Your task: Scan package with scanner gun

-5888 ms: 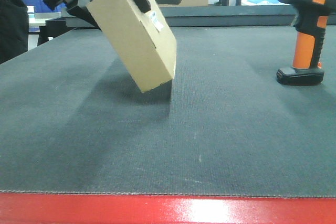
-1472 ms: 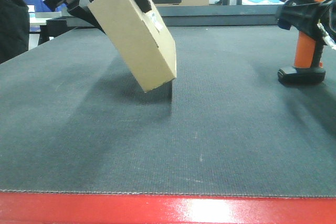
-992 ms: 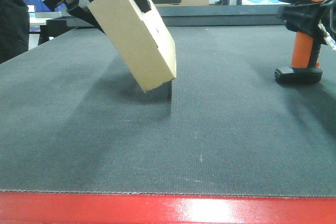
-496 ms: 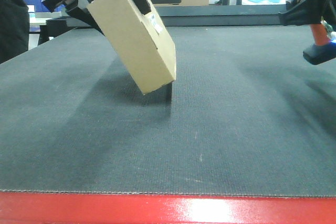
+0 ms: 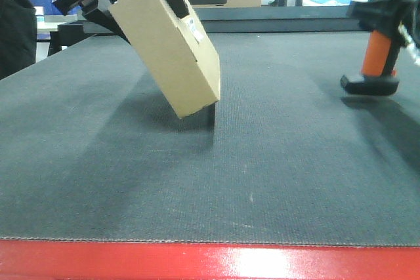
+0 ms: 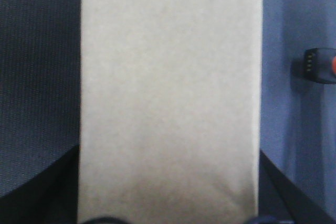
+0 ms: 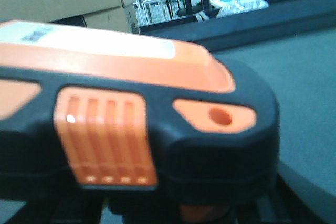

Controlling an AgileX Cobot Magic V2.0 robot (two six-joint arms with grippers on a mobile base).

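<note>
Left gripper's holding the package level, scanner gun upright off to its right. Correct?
No. The package is steeply tilted, not level, a lower corner pointing down; the front-facing view shows it. The left gripper does hold it, and the scanner gun is upright to its right.

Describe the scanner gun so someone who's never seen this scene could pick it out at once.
Start at the wide dark mat and look to its far right side. There is the scanner gun, pistol-shaped, with a black head, orange handle and flat black base. Unlike the plain tan package tilted on the left, it is small, orange and black.
</note>
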